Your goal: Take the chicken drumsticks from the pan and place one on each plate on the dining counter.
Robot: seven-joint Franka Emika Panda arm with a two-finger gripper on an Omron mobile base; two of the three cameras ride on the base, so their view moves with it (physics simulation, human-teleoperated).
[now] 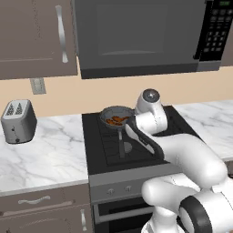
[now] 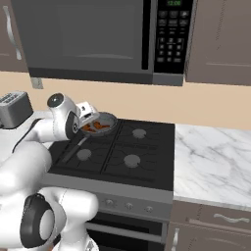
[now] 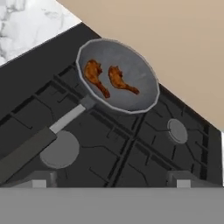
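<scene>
**Observer:** Claw [image 3: 111, 183] standing with its fingers spread wide, nothing between them. In the hand view the two tips sit at the bottom, one low left [image 3: 39, 183] and one low right, above the front part of the stove top [image 3: 131, 153].

**Recorder:** And the pan?

**Observer:** Pan [image 3: 117, 75] sits on the rear left burner of the black stove, close to the beige back wall [image 3: 175, 43]. Grey inside, pale metallic rim. Long handle [image 3: 39, 142] runs out toward the stove's front, over the front left burner [image 3: 61, 149].

**Recorder:** Contents?

**Observer:** Two chicken drumsticks [image 3: 109, 79], orange-brown, lying side by side inside the pan, near each other; cannot tell whether they touch. Claw is well short of them.

**Recorder:** Arm position from the base cameras?

**Observer:** Left base view: white arm [image 1: 182, 154] rises from the lower right, wrist just beside the pan [image 1: 116, 116]. Right base view: hand [image 2: 87, 113] sits just left of the pan [image 2: 100, 123], at its rim.

**Recorder:** Surroundings?

**Observer:** Microwave [image 1: 141, 36] mounted above the stove. Marble worktop [image 1: 45, 150] on either side. Silver toaster [image 1: 18, 122] on the left worktop, well apart from the pan.
</scene>
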